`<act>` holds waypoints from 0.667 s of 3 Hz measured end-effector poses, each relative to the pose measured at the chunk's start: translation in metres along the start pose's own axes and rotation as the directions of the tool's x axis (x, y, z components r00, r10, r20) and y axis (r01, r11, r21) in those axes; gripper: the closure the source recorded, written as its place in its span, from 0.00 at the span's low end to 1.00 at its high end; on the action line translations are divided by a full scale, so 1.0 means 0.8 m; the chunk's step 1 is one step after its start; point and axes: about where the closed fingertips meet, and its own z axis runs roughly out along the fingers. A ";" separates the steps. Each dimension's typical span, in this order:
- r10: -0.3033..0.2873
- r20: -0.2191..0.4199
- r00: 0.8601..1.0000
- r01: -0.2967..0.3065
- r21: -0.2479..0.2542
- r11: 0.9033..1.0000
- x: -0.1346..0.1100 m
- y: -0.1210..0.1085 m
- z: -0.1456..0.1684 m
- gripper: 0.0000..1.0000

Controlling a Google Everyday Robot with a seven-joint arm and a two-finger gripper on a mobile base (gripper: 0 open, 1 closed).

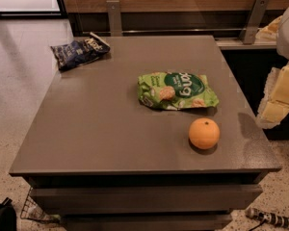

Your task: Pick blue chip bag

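Grey bench (pixel 101 129) fills view. Green snack bag (pixel 177 90) lies flat right of centre. Tool (pixel 278 97) at right frame edge, off bench's right side, above floor; open. Blue chip bag (pixel 79 51) crumpled on far left corner, well apart from tool. Orange (pixel 204 133) near front right, just below green bag.

The blue chip bag (pixel 79 50) lies crumpled at the far left corner of the table (pixel 111 129), dark navy foil with white lettering, poking past the edge. The gripper (pixel 278 97) hangs far right, well apart.
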 end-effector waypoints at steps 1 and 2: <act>-0.001 0.008 1.000 0.001 0.007 1.000 -0.003 -0.005 0.000 0.00; -0.007 0.054 0.998 0.005 0.047 0.999 -0.019 -0.033 0.000 0.00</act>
